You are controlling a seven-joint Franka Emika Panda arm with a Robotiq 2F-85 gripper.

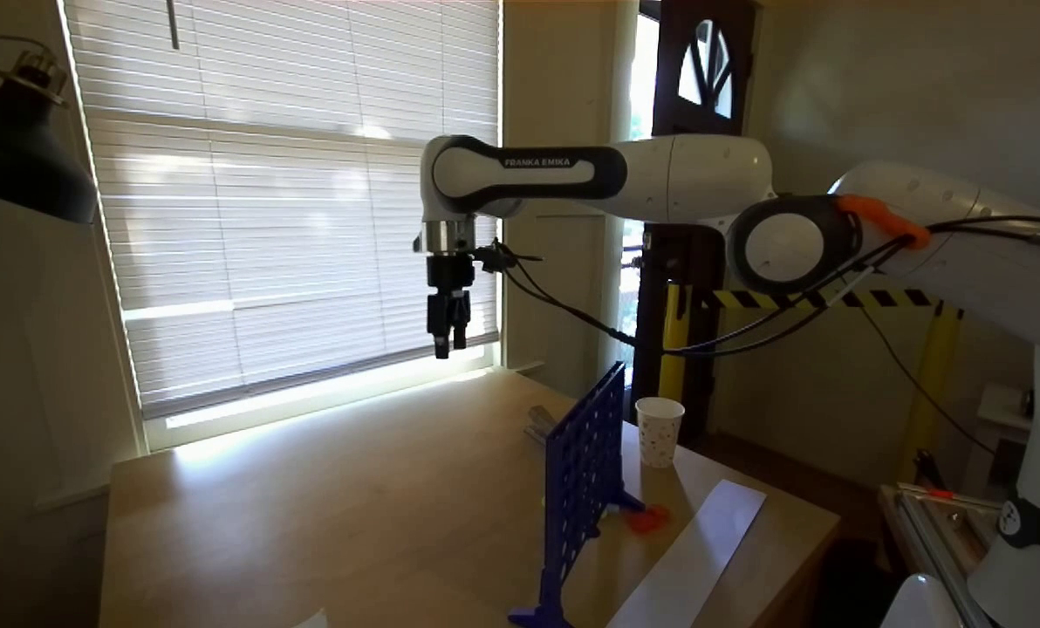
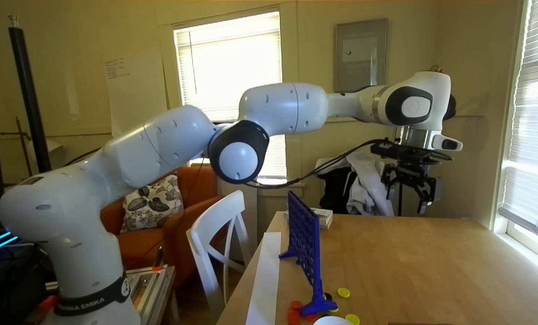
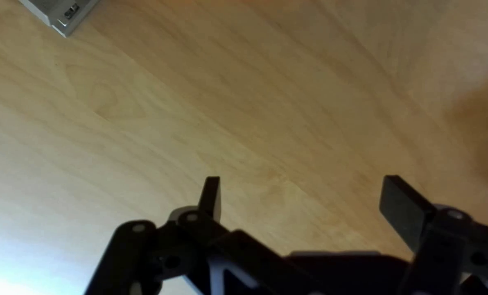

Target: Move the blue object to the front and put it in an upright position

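Observation:
The blue object [image 1: 585, 453] is a dark blue grid panel with square holes. In both exterior views it stands upright on its end feet on the wooden table; it also shows in an exterior view [image 2: 306, 234]. It is out of the wrist view. My gripper [image 1: 451, 351] hangs high above the table, pointing down, apart from the panel and on its window side. It also shows in an exterior view [image 2: 405, 203]. In the wrist view the gripper [image 3: 301, 180] has its fingers wide apart, with only table surface between them.
A white cup [image 1: 658, 433] stands beside the panel. Red pieces [image 2: 294, 311] and yellow pieces [image 2: 343, 292] lie near its foot. A white strip [image 1: 694, 558] runs along the table edge. A white box [image 2: 322, 217] and a metal object [image 3: 59, 14] are on the table.

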